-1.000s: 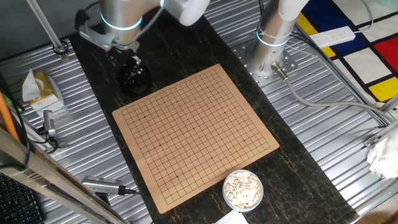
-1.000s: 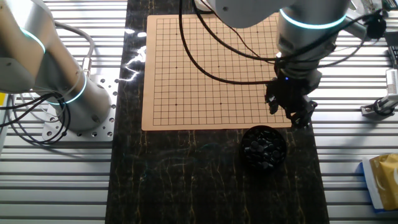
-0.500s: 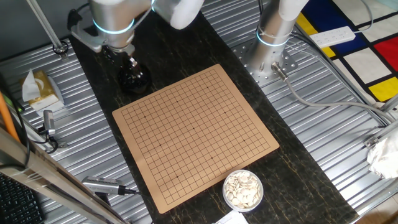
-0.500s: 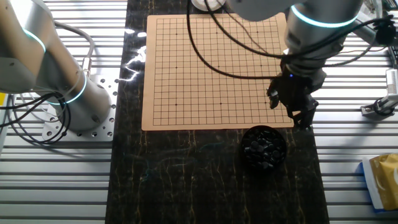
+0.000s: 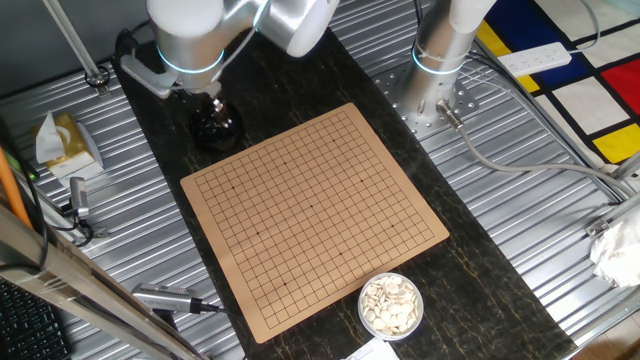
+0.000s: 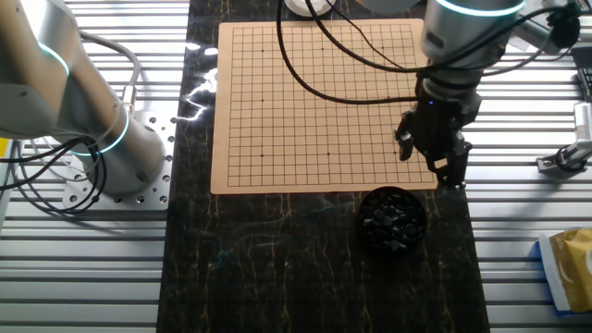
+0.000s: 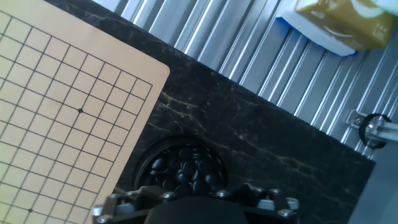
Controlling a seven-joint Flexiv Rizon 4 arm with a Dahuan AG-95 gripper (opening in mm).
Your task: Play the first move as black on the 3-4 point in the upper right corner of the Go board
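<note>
The black stones lie heaped in a round black bowl (image 5: 216, 127), also in the other fixed view (image 6: 392, 220) and low in the hand view (image 7: 184, 170). The bowl stands on the dark table just off one corner of the wooden Go board (image 5: 315, 215) (image 6: 319, 92) (image 7: 56, 118). No stones show on the board's grid. My gripper (image 5: 211, 103) (image 6: 442, 169) hangs well above the bowl, over its rim on the board side. In the hand view the spread fingers show on both sides of the dark hand body at the bottom edge; the fingertips are hidden. No single stone shows between the fingers.
A bowl of white stones (image 5: 391, 305) stands at the board's opposite end. A second arm's base (image 5: 437, 62) (image 6: 102, 129) stands beside the board. A yellow tissue pack (image 5: 66, 142) (image 7: 339, 22) and metal tools (image 6: 564, 159) lie on the ribbed metal surface.
The arm has shifted slightly above the black bowl and the wrist has swung a little. The bowl and board have not moved.
</note>
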